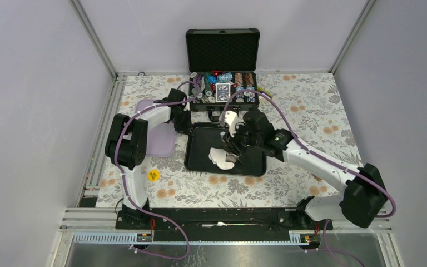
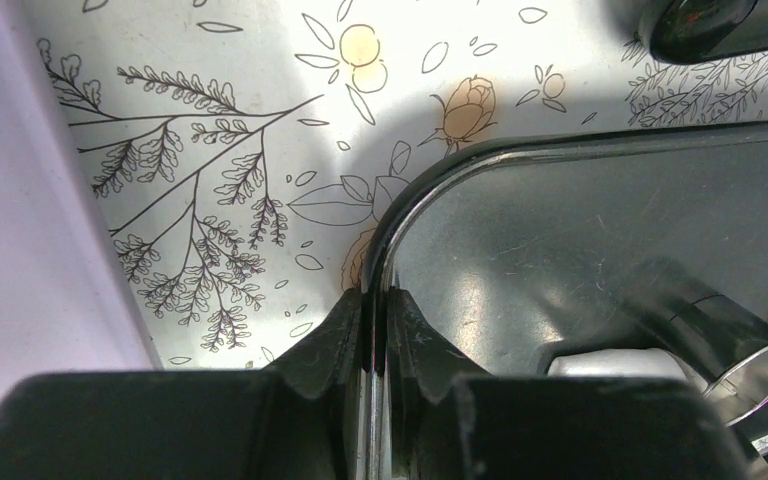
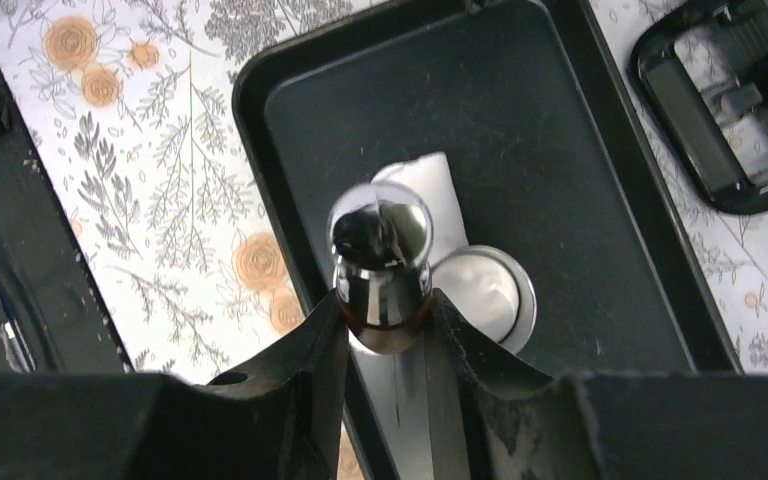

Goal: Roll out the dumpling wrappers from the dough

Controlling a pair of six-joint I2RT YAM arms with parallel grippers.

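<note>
The dough is a flat, irregular white piece on the near left part of the black tray. In the right wrist view it lies past a steel ring cutter that has white dough inside. My right gripper hovers over the dough. In its wrist view it is shut on a shiny steel rolling pin. My left gripper is at the tray's far left corner. In its wrist view it is shut on the tray's rim. No loose wrapper disc shows.
An open black case of poker chips stands just behind the tray. A lilac board lies left of the tray under the left arm. A small yellow object sits near the front left. The case's handle shows beside the tray.
</note>
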